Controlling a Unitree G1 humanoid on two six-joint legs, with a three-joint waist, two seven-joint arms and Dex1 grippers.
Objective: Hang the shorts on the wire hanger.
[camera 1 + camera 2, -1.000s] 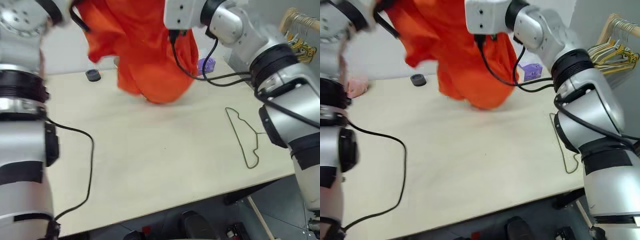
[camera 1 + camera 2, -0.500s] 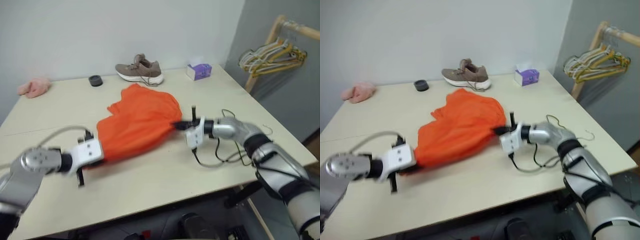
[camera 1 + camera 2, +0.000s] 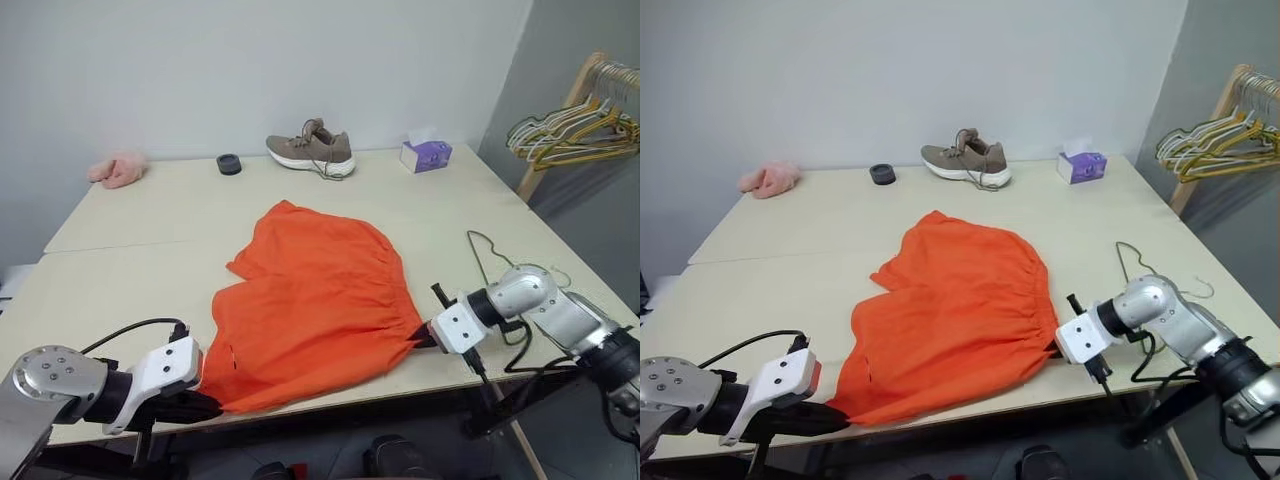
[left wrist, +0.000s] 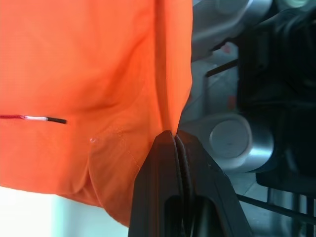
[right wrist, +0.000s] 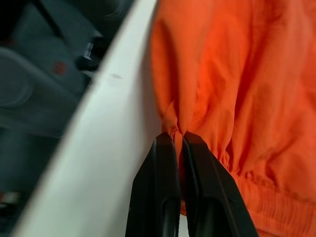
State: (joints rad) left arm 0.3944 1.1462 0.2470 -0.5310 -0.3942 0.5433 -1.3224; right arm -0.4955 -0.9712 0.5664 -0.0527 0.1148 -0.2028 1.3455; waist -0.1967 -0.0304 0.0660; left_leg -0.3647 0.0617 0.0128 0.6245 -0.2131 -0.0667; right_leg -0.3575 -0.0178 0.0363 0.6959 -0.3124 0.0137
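**Shorts brought down and spread flat on the table**

At the near table edge, the bright orange soft fabric shorts [image 3: 315, 300] are pinched at two corners. The left gripper [image 3: 205, 405] is seen with its two black fingers [image 4: 168, 192] pressed together on a hem fold at the near left corner; the right gripper [image 3: 425, 338] is clamped on the gathered elastic waistband at the near right corner, its fingers [image 5: 170, 192] closed on the bunched cloth.

A second ago the shorts were held high in the air, draped between both raised arms. Now they are laid open across the pale wooden table [image 3: 130, 260], reaching from the near edge toward the middle. The garment is judged to be flattened and ready for the hanger to be threaded.

Just beyond the right gripper, the thin dark olive-grey wire hanger [image 3: 485, 262] lies flat near the right edge, apart from the shorts and not yet touched.

Farther back stand a brown sneaker [image 3: 310, 153], a purple tissue box [image 3: 426, 155], a black round cap [image 3: 229, 163] and a pink fluffy item [image 3: 118, 169].
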